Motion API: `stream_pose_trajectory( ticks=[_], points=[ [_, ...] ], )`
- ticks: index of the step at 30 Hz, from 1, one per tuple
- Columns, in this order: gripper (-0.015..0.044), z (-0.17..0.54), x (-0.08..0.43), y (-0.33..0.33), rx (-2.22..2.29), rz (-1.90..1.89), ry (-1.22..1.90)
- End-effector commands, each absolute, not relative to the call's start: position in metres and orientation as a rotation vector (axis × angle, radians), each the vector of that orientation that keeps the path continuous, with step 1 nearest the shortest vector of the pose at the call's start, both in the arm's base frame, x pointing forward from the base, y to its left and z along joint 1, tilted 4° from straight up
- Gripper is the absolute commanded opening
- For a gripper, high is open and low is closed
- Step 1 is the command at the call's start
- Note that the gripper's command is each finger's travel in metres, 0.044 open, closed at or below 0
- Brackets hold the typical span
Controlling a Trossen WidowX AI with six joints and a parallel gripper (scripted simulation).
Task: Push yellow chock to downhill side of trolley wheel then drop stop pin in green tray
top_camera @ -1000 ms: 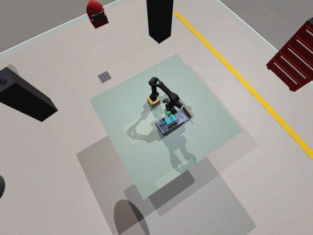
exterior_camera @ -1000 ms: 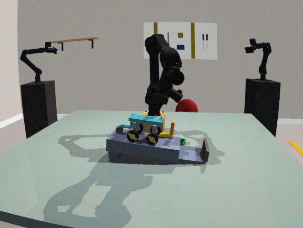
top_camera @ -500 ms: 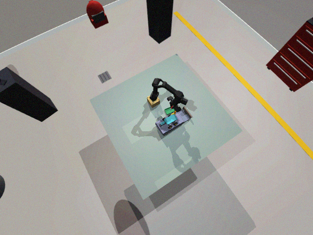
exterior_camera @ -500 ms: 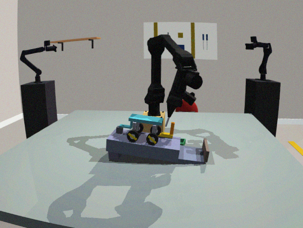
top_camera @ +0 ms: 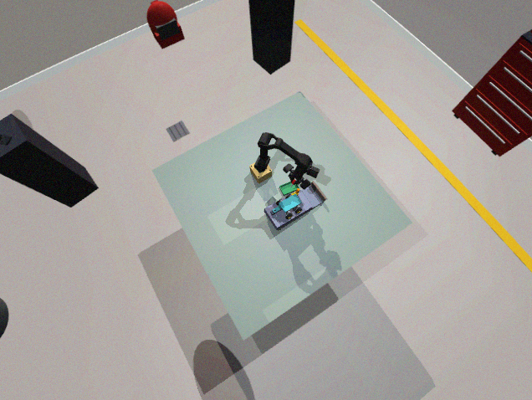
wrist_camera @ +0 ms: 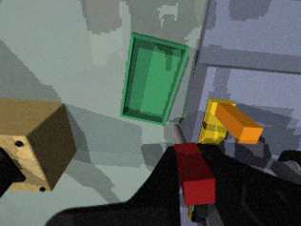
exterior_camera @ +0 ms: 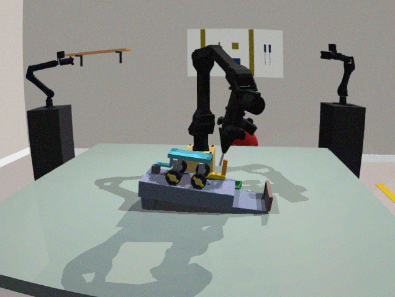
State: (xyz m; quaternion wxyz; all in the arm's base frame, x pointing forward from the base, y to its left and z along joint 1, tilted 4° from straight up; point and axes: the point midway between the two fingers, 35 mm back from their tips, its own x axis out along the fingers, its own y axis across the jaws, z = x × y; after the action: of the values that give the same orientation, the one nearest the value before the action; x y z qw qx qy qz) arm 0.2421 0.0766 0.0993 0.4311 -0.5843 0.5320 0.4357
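From where I stood, the claw (top_camera: 295,182) (exterior_camera: 225,152) (wrist_camera: 184,151) was nearly closed, pinching the stop pin (exterior_camera: 221,159) (wrist_camera: 194,173) by its blocky red head. The pin's thin grey shank poked out below the fingertips, its long axis steeply slanted, tip downward. I could read no lettering on it. The green tray (top_camera: 289,188) (exterior_camera: 238,184) (wrist_camera: 127,90) lay below the claw, the yellow chock (top_camera: 296,192) (exterior_camera: 217,175) (wrist_camera: 212,124) near it.
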Motion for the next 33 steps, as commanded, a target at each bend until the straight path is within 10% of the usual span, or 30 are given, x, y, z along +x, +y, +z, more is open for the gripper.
stream_pose_trajectory(
  ticks=[1,33],
  points=[
    [0.0000,0.0989,0.2413,0.0756,-1.528,1.195,1.251],
    [0.0000,0.0997,0.2410,0.0685,-2.064,1.900,0.434]
  ],
)
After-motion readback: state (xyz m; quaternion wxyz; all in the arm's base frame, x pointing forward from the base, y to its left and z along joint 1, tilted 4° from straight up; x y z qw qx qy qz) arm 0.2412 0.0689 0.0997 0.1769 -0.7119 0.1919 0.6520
